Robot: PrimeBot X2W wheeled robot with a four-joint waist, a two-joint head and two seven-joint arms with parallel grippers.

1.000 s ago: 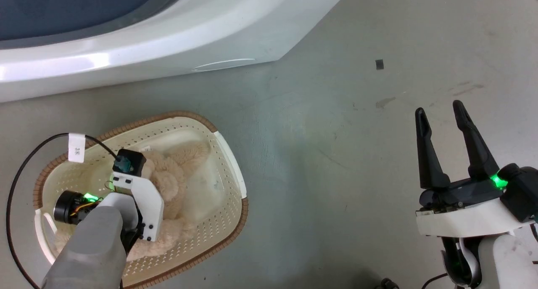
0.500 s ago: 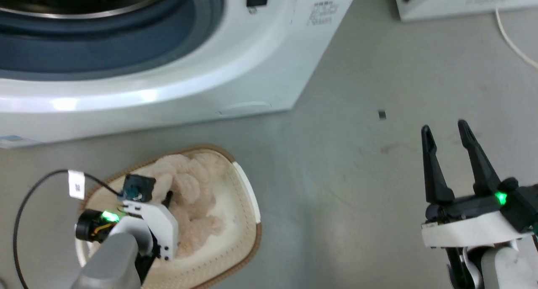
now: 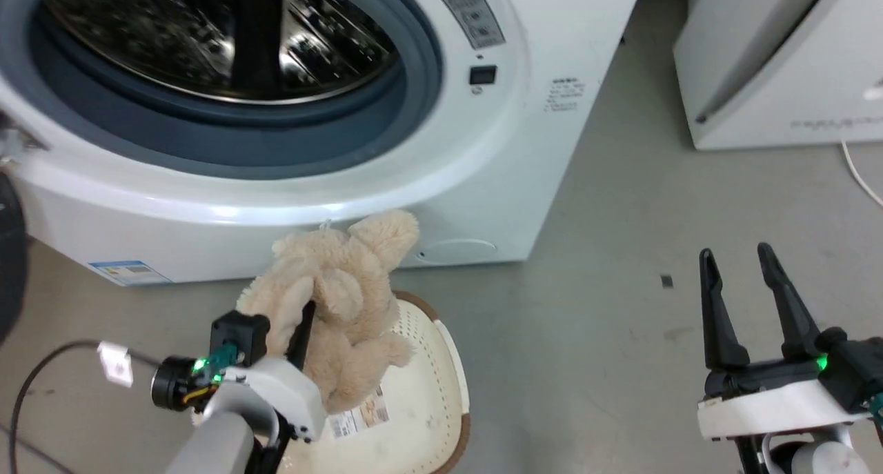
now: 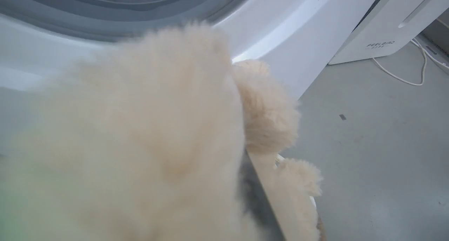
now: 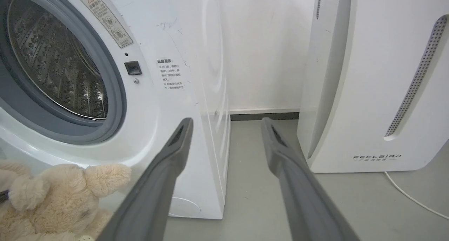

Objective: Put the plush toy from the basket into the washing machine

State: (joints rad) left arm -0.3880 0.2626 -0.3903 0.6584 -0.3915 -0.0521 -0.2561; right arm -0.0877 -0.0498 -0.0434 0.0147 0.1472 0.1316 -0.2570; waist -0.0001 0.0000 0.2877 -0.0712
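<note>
My left gripper [image 3: 303, 322] is shut on the fluffy beige plush toy [image 3: 341, 288] and holds it up above the cream basket [image 3: 428, 391], just below the front of the washing machine [image 3: 483, 156]. One dark finger [image 3: 301, 330] shows against the fur. In the left wrist view the plush toy [image 4: 140, 139] covers most of the picture. The washing machine's door opening stands open, with grey seal [image 3: 386, 122] and steel drum [image 3: 207, 39] visible. My right gripper [image 3: 738, 267] is open and empty over the floor at the lower right, its fingers [image 5: 175, 153] apart.
A white FEELBIRD-marked appliance [image 5: 368, 93] stands right of the washer, with a white cord [image 4: 396, 76] on the grey floor. A dark round shape [image 3: 10, 253] sits at the left edge. A label sticker [image 3: 359, 412] lies inside the basket.
My left gripper has lifted the plush toy out of the basket. The head camera has tilted up, bringing the washer's drum and the second appliance into view. The right gripper stays open.
</note>
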